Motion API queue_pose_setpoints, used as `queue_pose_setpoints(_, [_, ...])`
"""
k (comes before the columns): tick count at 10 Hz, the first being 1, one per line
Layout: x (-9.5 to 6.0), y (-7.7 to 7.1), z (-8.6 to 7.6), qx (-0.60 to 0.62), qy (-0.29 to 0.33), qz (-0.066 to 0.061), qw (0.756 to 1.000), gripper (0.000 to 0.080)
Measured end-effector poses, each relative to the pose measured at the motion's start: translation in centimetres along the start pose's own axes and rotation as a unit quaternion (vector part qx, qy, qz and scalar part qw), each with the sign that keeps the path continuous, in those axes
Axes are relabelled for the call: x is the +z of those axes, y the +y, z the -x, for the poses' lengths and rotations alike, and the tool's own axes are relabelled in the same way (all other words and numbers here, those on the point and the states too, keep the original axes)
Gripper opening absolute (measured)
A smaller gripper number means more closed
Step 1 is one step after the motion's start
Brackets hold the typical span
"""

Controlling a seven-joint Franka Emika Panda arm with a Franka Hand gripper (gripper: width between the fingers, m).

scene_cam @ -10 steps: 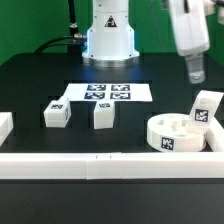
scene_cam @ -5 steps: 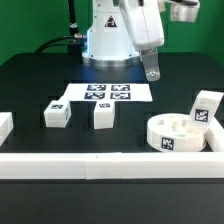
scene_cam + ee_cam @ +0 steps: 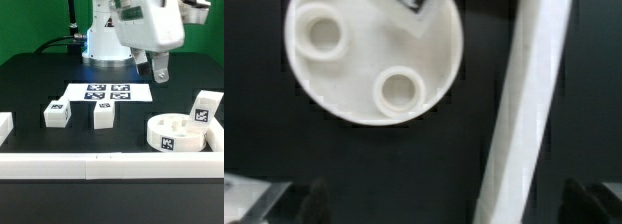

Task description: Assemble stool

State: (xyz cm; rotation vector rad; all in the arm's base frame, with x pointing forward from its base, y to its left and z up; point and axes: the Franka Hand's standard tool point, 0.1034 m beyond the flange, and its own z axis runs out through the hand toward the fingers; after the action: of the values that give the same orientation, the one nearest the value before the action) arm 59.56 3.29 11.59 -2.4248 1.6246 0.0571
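Note:
The white round seat lies at the exterior view's right, next to the front rail. One white leg stands at the seat's far right rim; I cannot tell whether it is seated in a socket. Two more tagged legs stand loose on the black table to the left. My gripper hangs in the air above the table, left of and behind the seat. In the wrist view the seat shows two sockets. The dark fingers stand wide apart with nothing between them.
The marker board lies in the middle of the table below the gripper. A long white rail runs along the front and shows in the wrist view. A short rail piece stands at the left. The robot base is behind.
The gripper shifted a little to the left from the upper right, then came slightly right and nearer. The parts have not moved.

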Motion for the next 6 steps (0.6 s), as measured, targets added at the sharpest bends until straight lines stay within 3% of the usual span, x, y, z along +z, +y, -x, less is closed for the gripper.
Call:
queue_pose_setpoints(2, [0.57,0.97,-0.77,-0.134,0.009,0.021,0.991,0.0649])
queue_pose_setpoints(6, [0.51,0.96,-0.90,-0.258,0.007,0.023,0.966,0.0649])
